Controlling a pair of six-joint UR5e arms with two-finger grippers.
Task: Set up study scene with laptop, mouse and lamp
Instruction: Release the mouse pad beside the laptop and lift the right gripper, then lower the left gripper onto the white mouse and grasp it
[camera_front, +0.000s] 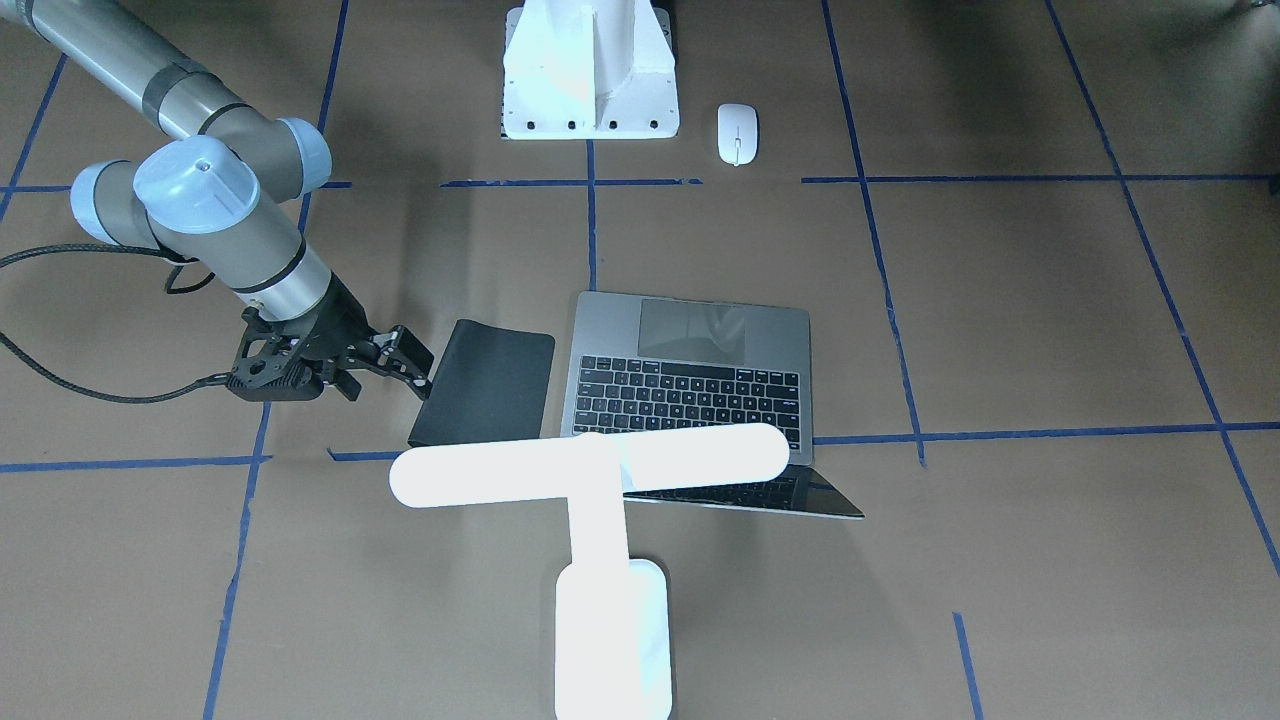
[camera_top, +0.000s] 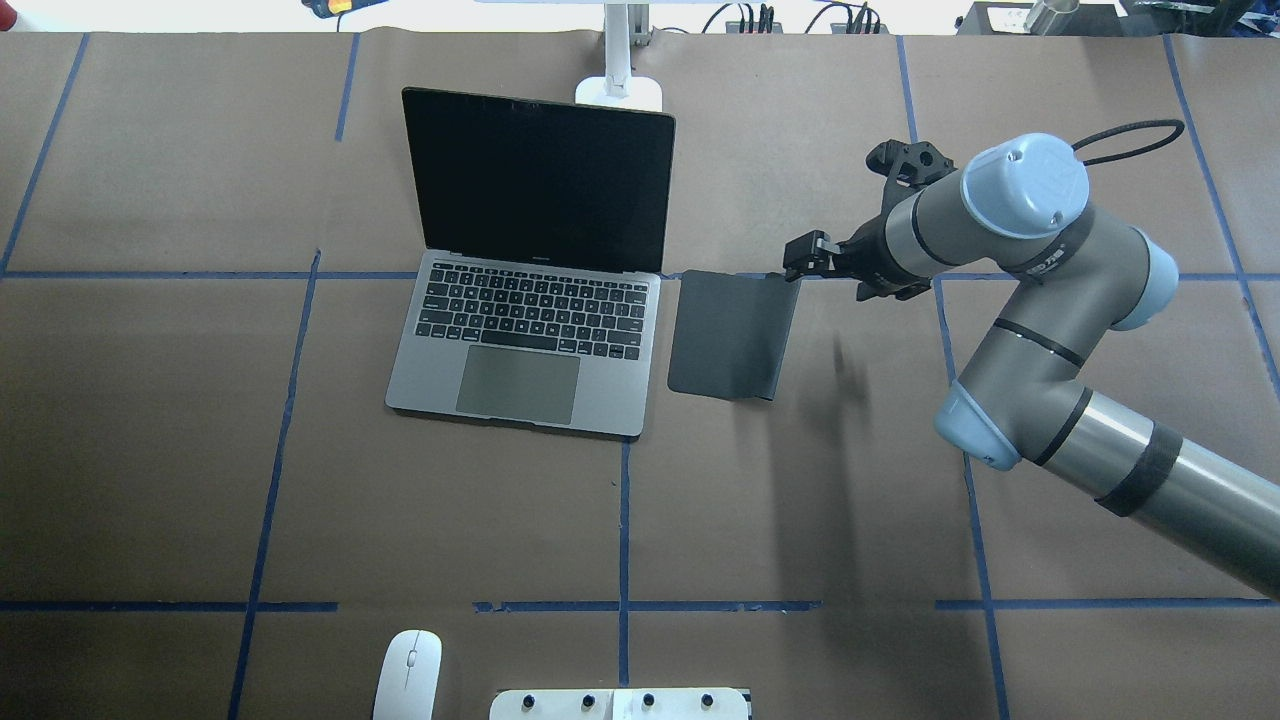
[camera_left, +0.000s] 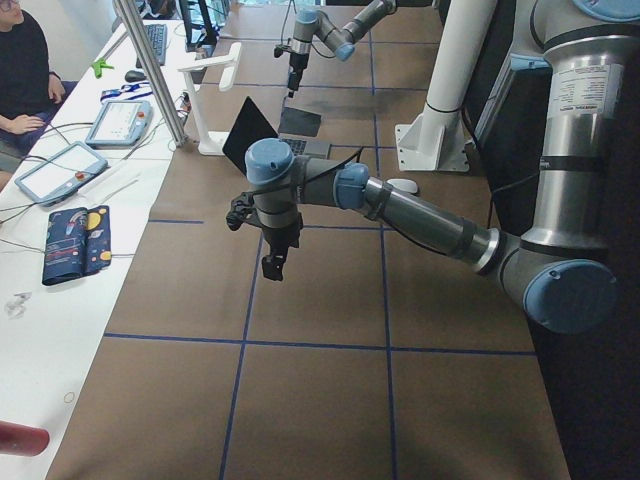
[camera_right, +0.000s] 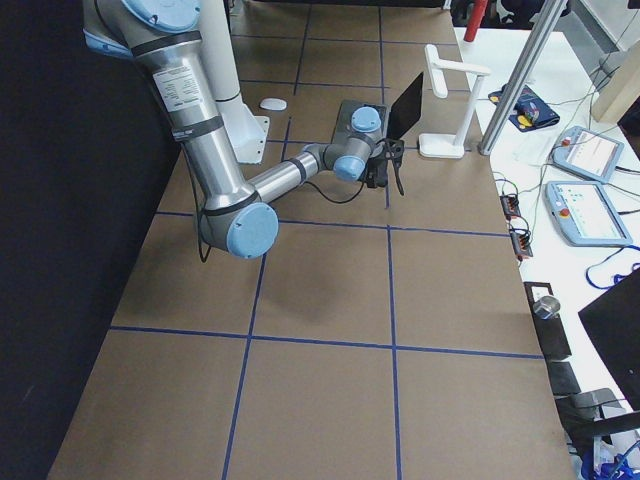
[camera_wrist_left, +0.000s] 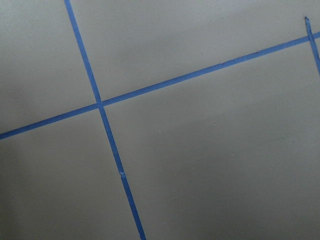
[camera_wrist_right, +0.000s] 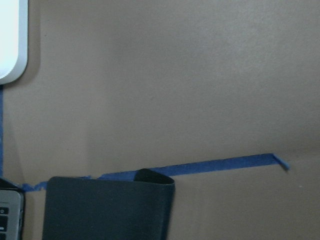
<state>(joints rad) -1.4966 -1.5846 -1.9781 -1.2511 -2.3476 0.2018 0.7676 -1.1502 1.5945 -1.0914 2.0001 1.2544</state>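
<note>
The right gripper (camera_top: 806, 256) is open at the far right corner of the black mouse pad (camera_top: 732, 335), just right of the open laptop (camera_top: 530, 330). The mouse (camera_top: 408, 675) is lying near the pedestal (camera_top: 620, 703), left of it, long axis pointing away from the robot, nearer the left arm, whose gripper (camera_left: 273, 266) I cannot judge.

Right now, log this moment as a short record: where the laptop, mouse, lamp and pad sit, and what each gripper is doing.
laptop: open, screen dark, mid-table
pad: flat beside the laptop, on the robot's right, far corner curled up
mouse: near the pedestal, not on the pad
lamp: upright beyond the laptop
right gripper: at the pad's far right corner; open
left gripper: above bare table, far from everything; state unclear
</note>
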